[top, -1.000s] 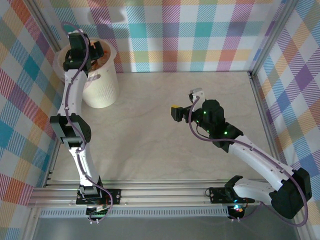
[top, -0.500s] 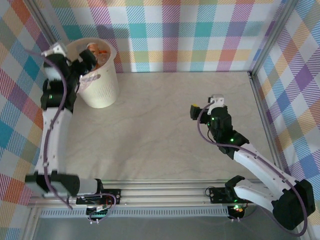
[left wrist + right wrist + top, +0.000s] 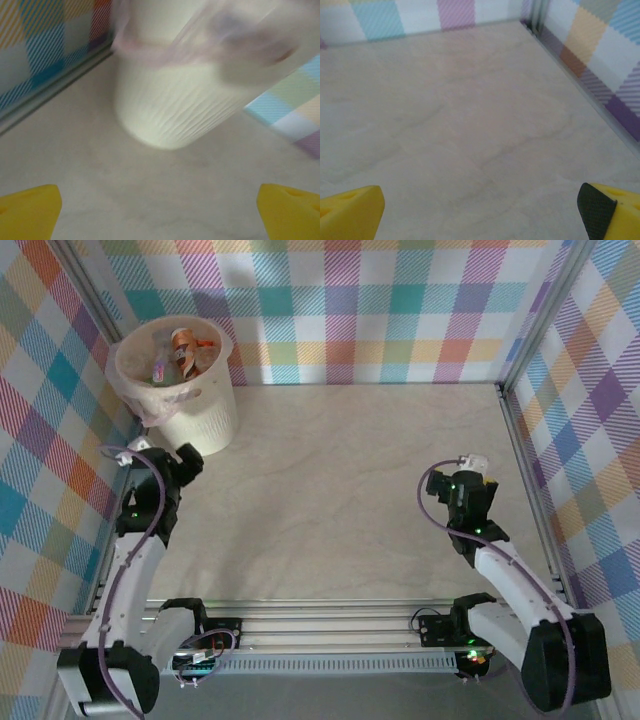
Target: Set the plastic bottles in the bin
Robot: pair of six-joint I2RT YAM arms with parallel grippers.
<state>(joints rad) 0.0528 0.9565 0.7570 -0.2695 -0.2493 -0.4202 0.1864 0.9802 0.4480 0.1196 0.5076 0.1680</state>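
Left gripper (image 3: 160, 215) spread wide, nothing between its yellow fingertips (image 3: 27, 212). Right gripper (image 3: 480, 210) is also released and empty, over bare table (image 3: 470, 115). The bin (image 3: 170, 105) stands just ahead of the left fingers, apart from them, blurred in the left wrist view. From the top view the right gripper is well apart from it. Plastic bottles (image 3: 185, 345) lie inside the bag-lined bin at the far left corner. Probably several, count unclear.

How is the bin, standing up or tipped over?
Standing up. The bin rests on its base on the table, open top facing up, bottles inside.
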